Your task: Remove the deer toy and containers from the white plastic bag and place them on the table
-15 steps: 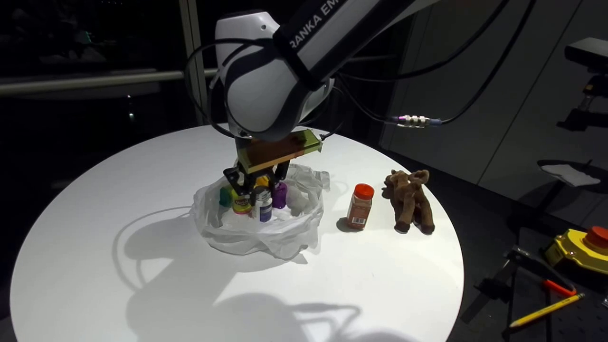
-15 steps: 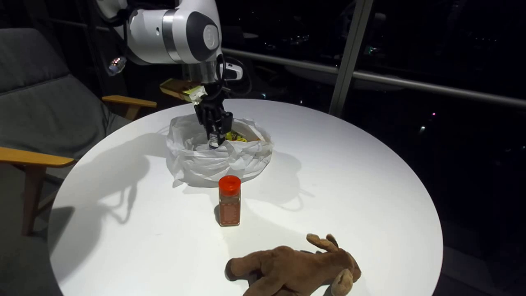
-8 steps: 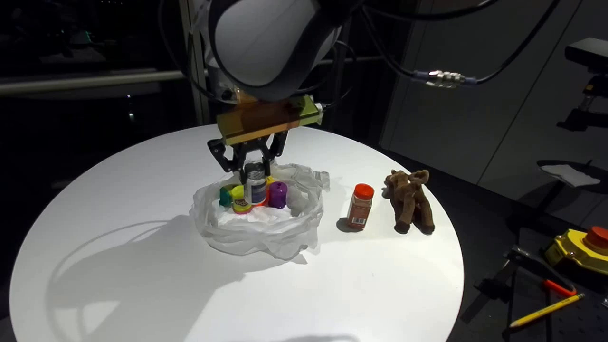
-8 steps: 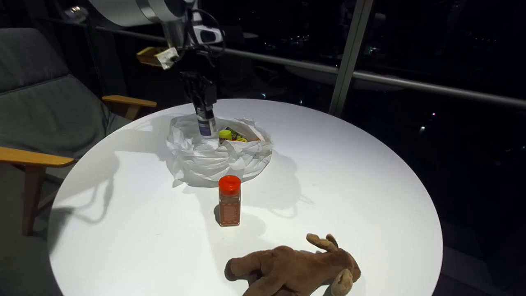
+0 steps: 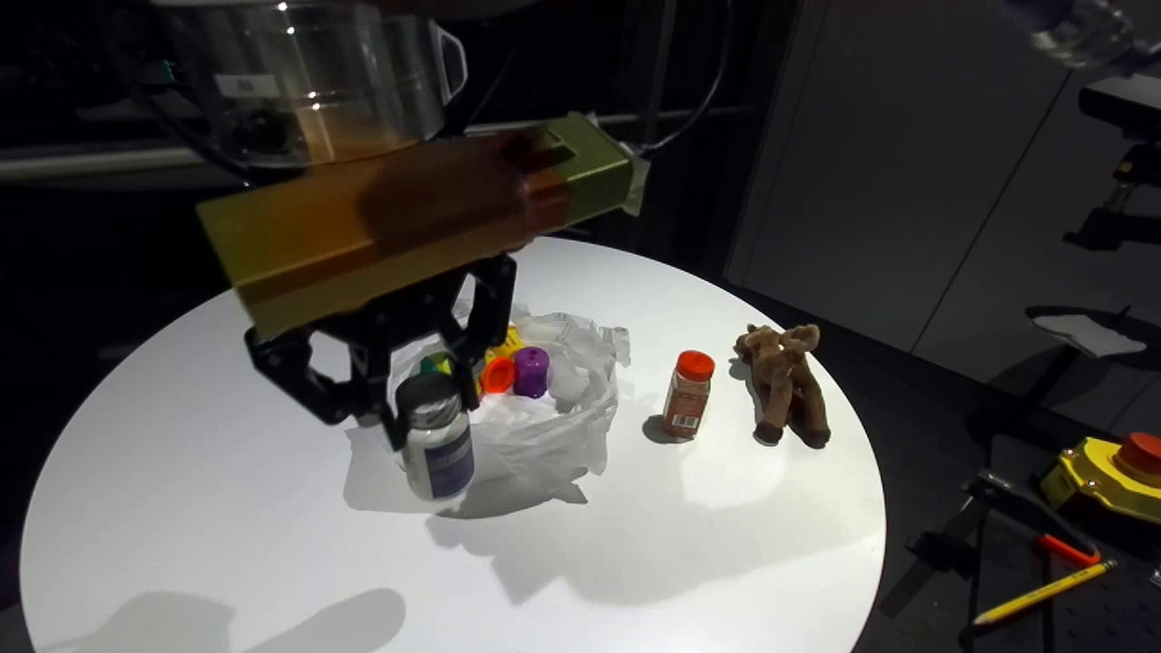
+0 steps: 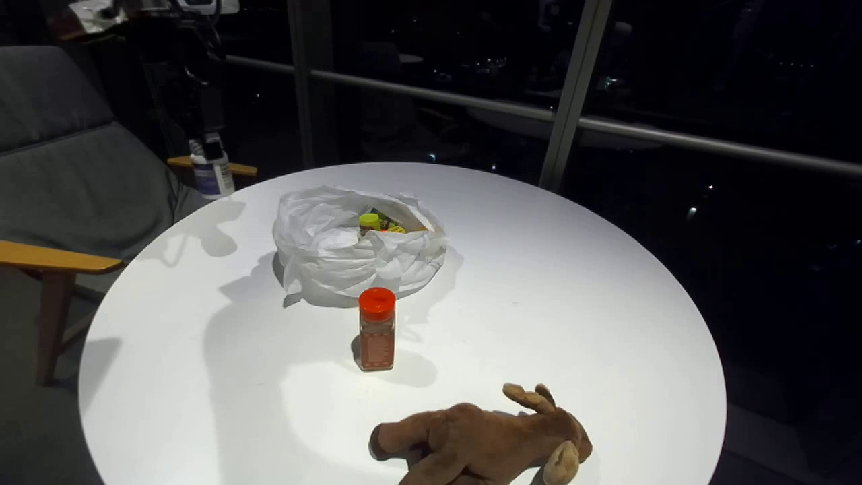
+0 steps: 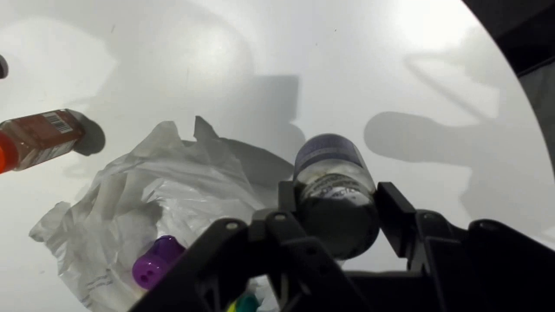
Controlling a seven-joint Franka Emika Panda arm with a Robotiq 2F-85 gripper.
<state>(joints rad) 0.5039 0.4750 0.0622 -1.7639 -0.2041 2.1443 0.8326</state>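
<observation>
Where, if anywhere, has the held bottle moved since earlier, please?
Yes: in an exterior view, the held bottle has moved left, farther from the red-lidded jar.

1. We see the black gripper [image 5: 433,414] pointing down, slightly tilted, in an exterior view.
2. Above it, we find the silvery wrist [image 5: 336,77] near the top edge.
3. In the wrist view, we see its two fingers [image 7: 395,212] slightly parted, gripping from both sides.

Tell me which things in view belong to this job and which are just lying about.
Job:
Bottle between the jaws
White plastic bag
Purple item and lime-lidded container inside
Red-capped jar and deer toy on the table

Just around:
Pencil
Yellow box
Armchair
</observation>
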